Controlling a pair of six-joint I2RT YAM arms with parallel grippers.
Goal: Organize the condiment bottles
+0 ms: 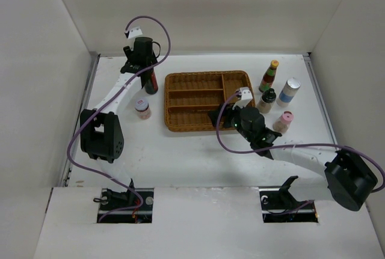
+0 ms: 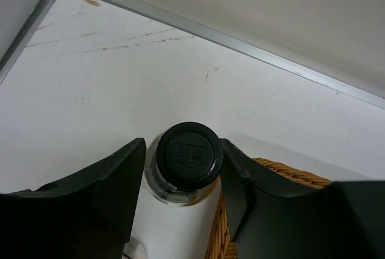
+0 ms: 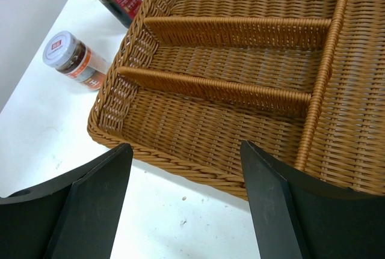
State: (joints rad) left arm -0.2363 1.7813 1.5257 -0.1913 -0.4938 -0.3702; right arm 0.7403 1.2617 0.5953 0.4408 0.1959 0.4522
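Left gripper (image 2: 182,148) brackets the tall black-capped bottle (image 2: 189,157) standing just beside the tray (image 2: 283,173) — clamped or not, I can't tell. A cap-high hold could let it swing into the wicker rim.

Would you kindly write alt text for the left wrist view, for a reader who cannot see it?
A black-capped clear bottle, seen from above, stands between the two dark fingers of the left claw on a white table. A wicker tray's rim shows beside it.
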